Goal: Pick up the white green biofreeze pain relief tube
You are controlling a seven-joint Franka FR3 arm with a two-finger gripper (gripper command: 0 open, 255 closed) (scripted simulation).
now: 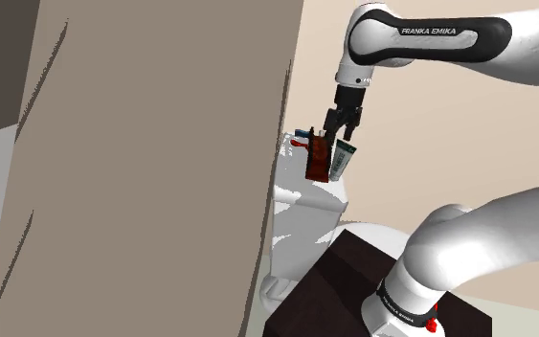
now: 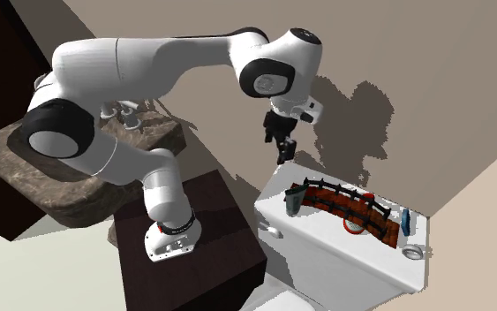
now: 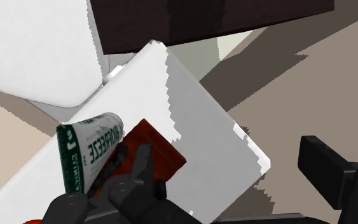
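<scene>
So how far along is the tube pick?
Done: approach; the gripper hangs just above the Biofreeze tube, which stands at the end of a red-brown rack on the toilet tank. In hand: lining up; in the wrist view the fingers are open and the tube sits beside one finger, not between them. Left: centre, descend, close, lift.
</scene>
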